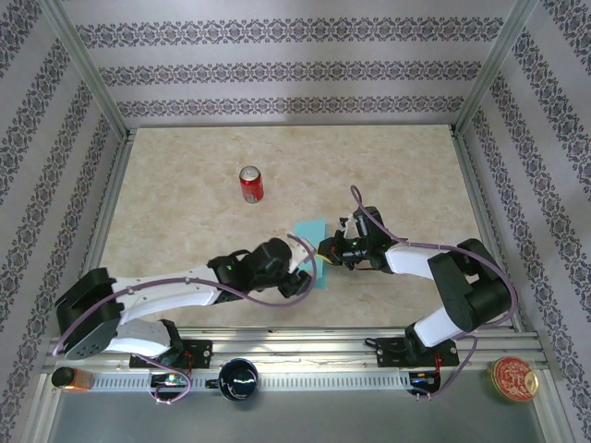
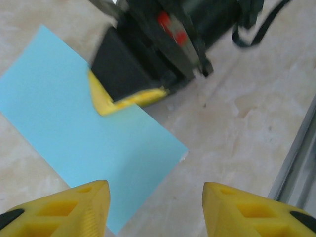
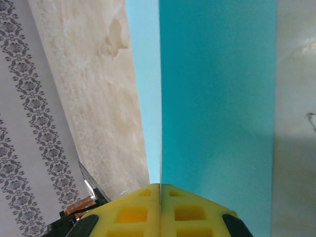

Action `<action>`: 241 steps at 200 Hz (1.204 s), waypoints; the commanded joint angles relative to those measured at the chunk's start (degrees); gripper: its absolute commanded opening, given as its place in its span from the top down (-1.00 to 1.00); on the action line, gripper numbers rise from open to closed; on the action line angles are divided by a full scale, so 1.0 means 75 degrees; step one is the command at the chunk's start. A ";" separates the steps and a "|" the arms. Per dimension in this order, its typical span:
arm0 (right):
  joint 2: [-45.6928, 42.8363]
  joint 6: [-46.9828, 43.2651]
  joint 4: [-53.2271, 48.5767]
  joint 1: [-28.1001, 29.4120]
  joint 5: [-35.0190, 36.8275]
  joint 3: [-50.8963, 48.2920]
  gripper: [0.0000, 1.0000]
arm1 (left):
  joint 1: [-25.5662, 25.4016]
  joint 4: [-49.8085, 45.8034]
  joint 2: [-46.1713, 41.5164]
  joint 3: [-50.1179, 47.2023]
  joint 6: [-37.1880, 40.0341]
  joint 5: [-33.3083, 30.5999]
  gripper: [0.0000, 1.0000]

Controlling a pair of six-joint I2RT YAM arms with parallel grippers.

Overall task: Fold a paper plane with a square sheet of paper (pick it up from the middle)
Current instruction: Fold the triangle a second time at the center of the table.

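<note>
The square sheet of paper [image 1: 311,238] is turquoise-blue and lies folded into a narrow rectangle on the table between both arms. In the left wrist view the paper [image 2: 74,133] lies flat, and my right gripper [image 2: 112,102] pinches its far long edge with yellow fingertips. In the right wrist view, my right gripper [image 3: 160,190] is shut on the paper [image 3: 217,98], which stands edge-on between the pads. My left gripper [image 2: 155,207] hovers open over the paper's near corner, with its left finger [image 2: 74,210] above the sheet and its right finger [image 2: 247,210] above bare table. Seen from above, the left gripper [image 1: 300,269] faces the right gripper [image 1: 325,247].
A red soda can [image 1: 251,185] stands upright behind the paper, to the left. The marble-pattern table [image 1: 185,212] is walled by a metal frame. On the front rail sit a black cup [image 1: 238,378], an orange item [image 1: 69,378] and a red round tin [image 1: 512,378].
</note>
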 commanded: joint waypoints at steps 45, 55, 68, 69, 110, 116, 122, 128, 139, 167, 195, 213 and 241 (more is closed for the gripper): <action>0.0090 0.0125 0.0008 0.0106 0.0086 0.0021 1.00 | -0.0901 0.0342 0.1255 0.0510 0.1464 -0.1317 -0.21; 0.0101 0.0161 0.0061 0.0132 0.0110 0.0038 1.00 | -0.0934 0.0347 0.1352 0.0547 0.1578 -0.1347 -0.22; 0.0131 0.0175 0.0052 0.0144 0.0110 0.0068 1.00 | -0.0960 0.0321 0.1501 0.0605 0.1702 -0.1439 -0.23; 0.0128 0.0175 0.0048 0.0139 0.0110 0.0069 1.00 | -0.0961 0.0320 0.1526 0.0617 0.1711 -0.1443 -0.23; 0.0073 0.0116 -0.0115 0.0144 0.0061 0.0142 1.00 | -0.1019 0.0380 0.1946 0.0866 0.1784 -0.1820 -0.23; 0.0066 0.0100 -0.0154 0.0144 0.0064 0.0151 1.00 | -0.1019 0.0395 0.1980 0.0897 0.1789 -0.1844 -0.23; 0.0087 0.0092 -0.0175 0.0144 0.0064 0.0180 1.00 | -0.1019 0.0439 0.2013 0.0908 0.1794 -0.1882 -0.22; 0.0080 0.0073 -0.0207 0.0144 0.0050 0.0192 1.00 | -0.1019 0.0448 0.2058 0.0921 0.1815 -0.1881 -0.21; 0.0051 0.0068 -0.0248 0.0144 0.0073 0.0205 1.00 | -0.1019 0.0414 0.2149 0.0983 0.1834 -0.1901 -0.19; 0.0019 0.0020 -0.0277 0.0144 0.0129 0.0178 1.00 | -0.1013 0.0342 0.2310 0.1102 0.1819 -0.2053 -0.04; 0.0019 0.0009 -0.0283 0.0168 0.0171 0.0117 1.00 | -0.1019 0.0337 0.2371 0.1166 0.1768 -0.2045 0.10; 0.0046 -0.0029 -0.0304 0.0168 0.0152 0.0143 1.00 | -0.1019 0.0354 0.2382 0.1155 0.1718 -0.2115 0.12; -0.0032 -0.0010 -0.0374 0.0168 0.0216 0.0152 1.00 | -0.1019 0.0346 0.2406 0.1180 0.1745 -0.2109 0.16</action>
